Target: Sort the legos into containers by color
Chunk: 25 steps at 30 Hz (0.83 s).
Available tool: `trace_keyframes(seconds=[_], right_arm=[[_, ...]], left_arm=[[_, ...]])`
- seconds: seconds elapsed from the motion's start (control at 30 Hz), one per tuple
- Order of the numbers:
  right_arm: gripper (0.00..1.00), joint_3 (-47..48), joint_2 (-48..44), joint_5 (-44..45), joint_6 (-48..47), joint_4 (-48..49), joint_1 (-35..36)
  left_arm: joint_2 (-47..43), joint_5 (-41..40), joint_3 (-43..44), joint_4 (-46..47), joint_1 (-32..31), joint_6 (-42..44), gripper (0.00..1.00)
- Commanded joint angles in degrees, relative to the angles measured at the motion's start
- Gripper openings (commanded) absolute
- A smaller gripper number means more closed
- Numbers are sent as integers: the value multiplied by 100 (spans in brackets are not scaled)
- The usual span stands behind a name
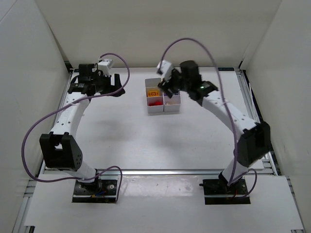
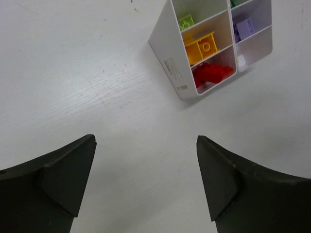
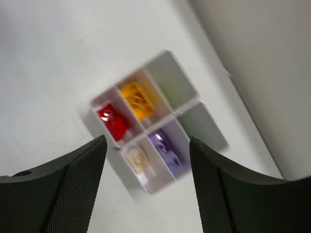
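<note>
Left wrist view looks down past the left hand [image 2: 146,141], its two dark fingers standing wide apart with nothing between them, onto the white worktop [image 2: 73,73]. Ahead lies the white thin-walled plastic block of six square bins [image 2: 170,63]. One row holds a glossy studded yellow-green brick [image 2: 185,23], an orange brick [image 2: 201,46] and a heap of red bricks [image 2: 211,73], each colour in its own bin. A purple brick [image 2: 243,26] sits in the bin beside the orange one.

From above, the block sits at the far middle of the worktop. The left hand is well apart from it on the left. The right hand [image 1: 165,90] is moving fast, high above its right side. The right wrist view is blurred, yet it shows those fingers apart and empty too, with a tan brick [image 3: 137,158] in the bin beside the red.

No loose brick shows on the worktop, so the sorting looks finished or close to it.

These bricks should be very light, rigid and slippery. The best hold is likely across two flat side walls, low down, not on the studs. The block itself looks light enough to slide or tip if a finger catches its rim.
</note>
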Motion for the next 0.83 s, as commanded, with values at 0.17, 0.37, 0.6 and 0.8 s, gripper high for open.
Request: trace_keyframes(seconds=[0.17,0.37,0.6,0.8], right_arm=[[76,-665,-988,71,1973,-986,-2377],[89,-1412,-1287,-798,2107,-1198,-4241],[95,-2257,-1454,-1555,1641,-1250,-5314],[97,-2565,-1499,-1627,1412,-1285,-5675]], left_arm=[[-181,-543,-731,-229,6,-561,99],[-137,-1247,-985,-212,146,-623,99],[214,-1828,-925,-299,822,-738,100],[329,-1995,-828,-291,981,-720,99]])
